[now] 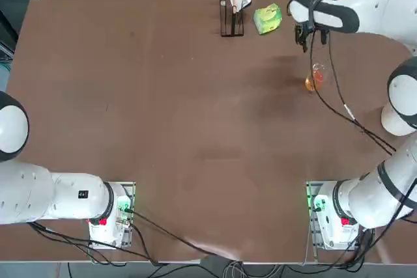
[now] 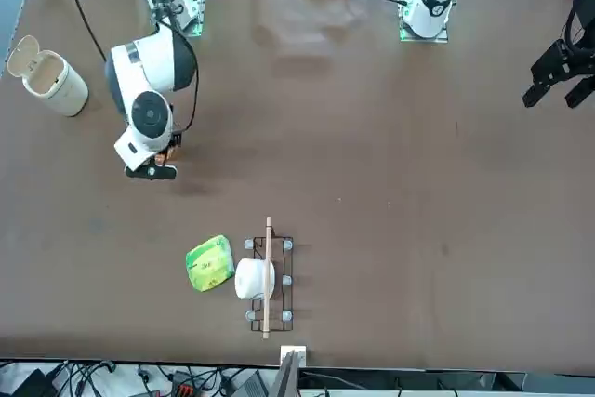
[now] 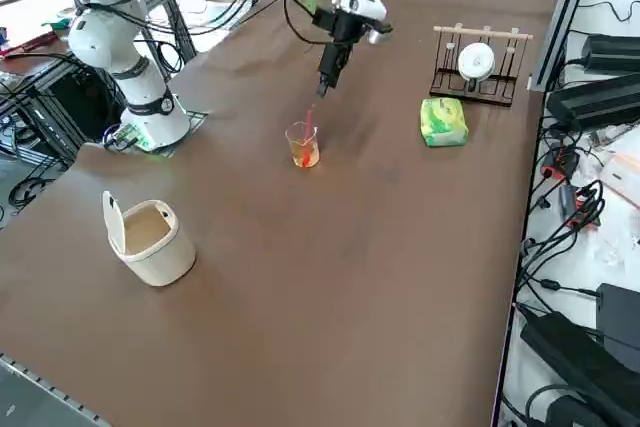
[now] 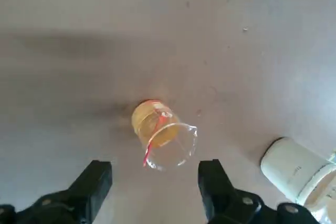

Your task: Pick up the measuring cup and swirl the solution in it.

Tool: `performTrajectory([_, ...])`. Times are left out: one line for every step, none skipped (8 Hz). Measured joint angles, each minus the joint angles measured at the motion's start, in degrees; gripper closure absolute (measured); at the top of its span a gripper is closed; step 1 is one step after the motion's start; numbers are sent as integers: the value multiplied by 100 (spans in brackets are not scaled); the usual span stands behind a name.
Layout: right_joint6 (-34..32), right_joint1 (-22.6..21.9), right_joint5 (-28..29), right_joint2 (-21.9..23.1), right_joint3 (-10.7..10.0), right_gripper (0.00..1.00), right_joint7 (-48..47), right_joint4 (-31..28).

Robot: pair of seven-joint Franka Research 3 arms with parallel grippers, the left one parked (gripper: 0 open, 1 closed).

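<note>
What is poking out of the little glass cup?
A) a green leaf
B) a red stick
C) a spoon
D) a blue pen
B: a thin red stick leans up out of the cup, above the orange drink, while the right gripper waits open above it.

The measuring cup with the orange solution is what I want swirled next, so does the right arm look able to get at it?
Probably yes: the right gripper is open above the table, and nothing stands between it and the measuring cup.
</note>
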State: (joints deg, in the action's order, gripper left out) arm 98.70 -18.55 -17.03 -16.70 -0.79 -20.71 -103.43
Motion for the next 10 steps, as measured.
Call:
performTrajectory([-216,124,262,16,-29,0,361,305])
performTrajectory([-386,313,552,44,-49,0,738,568])
performTrajectory([-514,549,827,103,-61,0,1124,779])
performTrajectory([-598,807,1022,195,-72,0,1536,930])
performTrajectory([-653,1056,1176,313,-80,0,1897,1027])
performTrajectory([-692,1268,1360,446,-84,0,2136,1088])
performTrajectory([-717,1443,1562,590,-87,0,2259,1152])
performTrajectory([-746,1556,1691,752,-87,0,2294,1208])
performTrajectory([-759,1595,1726,903,-87,0,2281,1256])
performTrajectory([-760,1599,1733,1001,-85,0,2224,1348])
